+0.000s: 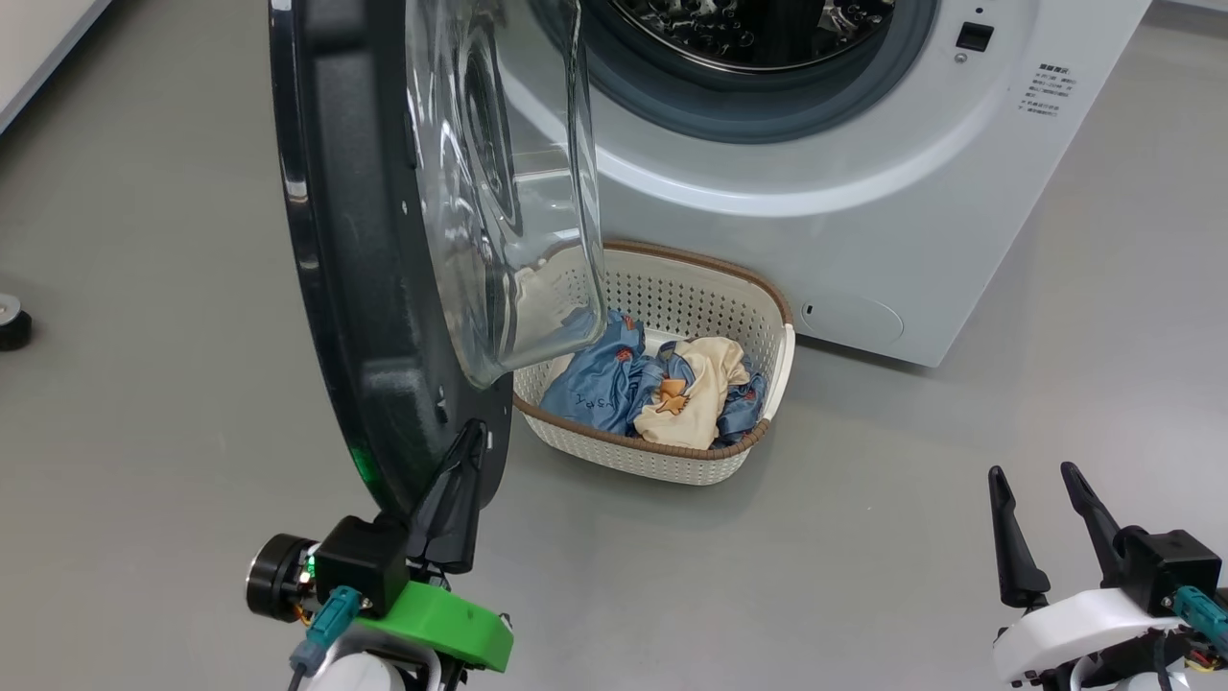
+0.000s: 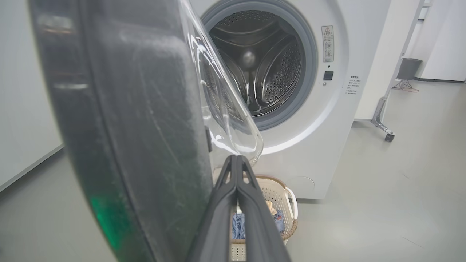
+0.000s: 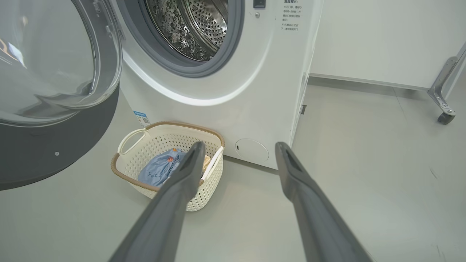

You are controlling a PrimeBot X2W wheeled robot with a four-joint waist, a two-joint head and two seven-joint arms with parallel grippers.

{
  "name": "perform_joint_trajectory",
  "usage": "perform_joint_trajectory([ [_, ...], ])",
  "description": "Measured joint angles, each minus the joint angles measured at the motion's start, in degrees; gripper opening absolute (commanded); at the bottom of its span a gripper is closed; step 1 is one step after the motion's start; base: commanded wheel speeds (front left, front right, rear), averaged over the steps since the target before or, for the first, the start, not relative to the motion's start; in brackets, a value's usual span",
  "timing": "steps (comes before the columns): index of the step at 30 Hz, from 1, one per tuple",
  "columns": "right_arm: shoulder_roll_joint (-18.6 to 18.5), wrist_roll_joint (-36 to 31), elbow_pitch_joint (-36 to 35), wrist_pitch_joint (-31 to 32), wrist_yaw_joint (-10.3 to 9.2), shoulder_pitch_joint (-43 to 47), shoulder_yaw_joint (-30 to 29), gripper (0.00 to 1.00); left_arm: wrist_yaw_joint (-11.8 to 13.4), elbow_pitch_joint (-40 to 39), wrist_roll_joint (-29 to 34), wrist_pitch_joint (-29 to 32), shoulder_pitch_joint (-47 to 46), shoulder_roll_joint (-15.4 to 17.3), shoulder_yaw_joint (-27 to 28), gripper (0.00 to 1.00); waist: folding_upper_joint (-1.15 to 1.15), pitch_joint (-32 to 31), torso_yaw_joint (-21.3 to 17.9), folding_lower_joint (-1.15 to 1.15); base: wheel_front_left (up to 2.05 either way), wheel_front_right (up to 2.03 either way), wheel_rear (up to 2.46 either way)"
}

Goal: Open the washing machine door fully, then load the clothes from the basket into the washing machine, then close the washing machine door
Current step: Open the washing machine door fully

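Washing machine door (image 1: 384, 288) standing open from the washing machine (image 1: 863, 221), left gripper (image 1: 470, 437) with 2 fingers pinched together, empty, at the door's lower inner edge, possibly touching it, right gripper (image 1: 1031, 472) spread wide, empty, clothes (image 1: 614, 384) in the basket (image 1: 672, 278) against the machine's front.

The washing machine (image 1: 863, 240) carries a small block of printed Chinese lines (image 1: 1052, 91) at the upper right of its white front; the characters are too small to read. Just above that block, in the left wrist view, stands a narrow warning sticker (image 2: 327, 43) headed by a red triangle sign. A blue-topped label (image 3: 140, 118) sits low on the front's left. The blue garment (image 1: 595, 389) bears dark handwritten-style letters beginning "Y", the rest illegible.
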Motion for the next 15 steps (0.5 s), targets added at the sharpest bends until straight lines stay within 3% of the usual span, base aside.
perform_joint_trajectory([
  [15,0.18,-0.44,-0.08,0.00,0.31,-0.02,0.32,1.00,2.56,-0.11,-3.35,0.00,0.69,0.92,9.60,0.00,0.00,1.12,0.98,0.00,0.00,0.00,0.00],
])
